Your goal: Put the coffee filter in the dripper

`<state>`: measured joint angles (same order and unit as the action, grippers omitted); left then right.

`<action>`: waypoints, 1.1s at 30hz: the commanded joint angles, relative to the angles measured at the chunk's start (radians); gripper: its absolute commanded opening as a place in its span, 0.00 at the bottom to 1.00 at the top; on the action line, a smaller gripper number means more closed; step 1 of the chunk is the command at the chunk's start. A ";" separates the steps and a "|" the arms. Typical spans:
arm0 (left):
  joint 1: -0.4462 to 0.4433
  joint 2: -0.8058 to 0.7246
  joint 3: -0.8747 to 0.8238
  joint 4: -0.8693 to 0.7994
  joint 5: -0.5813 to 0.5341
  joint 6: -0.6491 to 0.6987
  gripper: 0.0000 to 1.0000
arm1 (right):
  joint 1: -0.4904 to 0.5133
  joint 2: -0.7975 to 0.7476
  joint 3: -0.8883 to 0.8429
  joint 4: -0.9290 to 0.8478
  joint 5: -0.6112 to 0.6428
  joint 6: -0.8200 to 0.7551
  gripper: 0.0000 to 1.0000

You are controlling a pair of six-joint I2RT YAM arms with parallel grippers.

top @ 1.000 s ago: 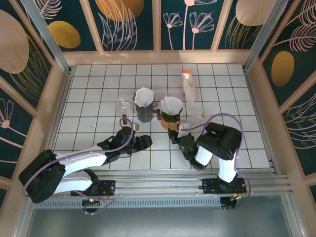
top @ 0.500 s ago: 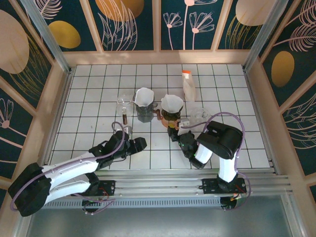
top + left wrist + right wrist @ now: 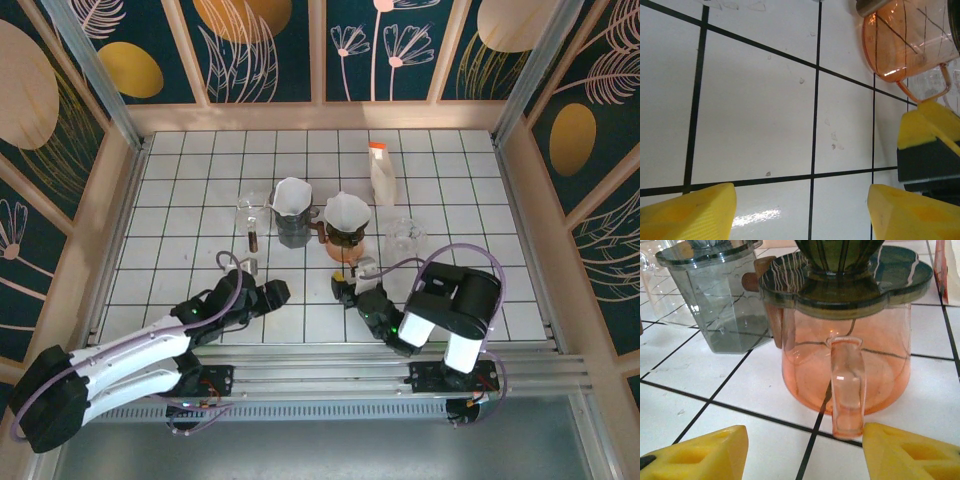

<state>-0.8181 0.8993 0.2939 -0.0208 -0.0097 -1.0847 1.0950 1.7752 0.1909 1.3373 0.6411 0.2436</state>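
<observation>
Coffee filter is seen seated in the dripper atop the carafe, so placement is judged done; fingers of left gripper and right gripper are held wide, empty, near the carafe.

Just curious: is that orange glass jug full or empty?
Empty: tile lines show straight through the orange jug, no liquid level visible.

Light: bright, even across my table.
Glare: pale streak near my left fingertips.
Focus: my right fingertips soft.
</observation>
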 commanded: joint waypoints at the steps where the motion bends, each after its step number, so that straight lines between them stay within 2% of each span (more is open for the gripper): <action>1: 0.000 -0.031 -0.018 -0.049 -0.030 -0.013 0.71 | 0.026 -0.039 -0.030 -0.058 0.077 0.080 0.64; 8: 0.000 -0.068 -0.033 -0.064 -0.036 -0.023 0.74 | 0.059 -0.103 -0.056 -0.187 0.136 0.173 0.66; 11: 0.002 -0.073 -0.038 -0.061 -0.037 -0.024 0.74 | 0.053 -0.112 -0.052 -0.192 0.141 0.156 0.66; 19: 0.001 -0.065 -0.038 -0.056 -0.034 -0.026 0.74 | -0.055 -0.099 -0.040 -0.061 0.020 0.056 0.62; 33: 0.002 -0.058 -0.043 -0.053 -0.042 -0.027 0.75 | -0.135 -0.085 0.004 -0.085 0.002 0.029 0.62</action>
<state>-0.8181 0.8375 0.2653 -0.0643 -0.0360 -1.1023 0.9680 1.6783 0.1860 1.2240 0.6342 0.2897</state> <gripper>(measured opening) 0.744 0.615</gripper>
